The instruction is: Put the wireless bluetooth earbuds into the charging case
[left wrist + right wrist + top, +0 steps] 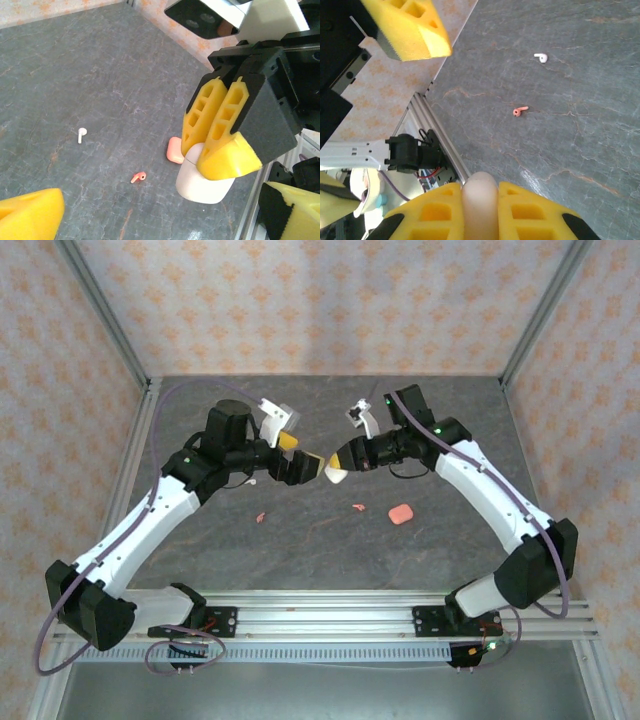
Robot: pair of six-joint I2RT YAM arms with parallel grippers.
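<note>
Charging case [202,187] in right pincer [210,157], pink earbud [138,176] loose

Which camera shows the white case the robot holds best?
The left wrist view: the white case hangs clear between the right gripper's jaws. The right wrist view shows just its rounded edge; the top view, a pale speck.

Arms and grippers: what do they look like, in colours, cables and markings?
The left arm and right arm have white shells over black joints, small green lights, and a purple cable looped alongside each. The left gripper and right gripper have black bodies and yellow fingers with cut-out ribbing. No lettering is readable.
</note>
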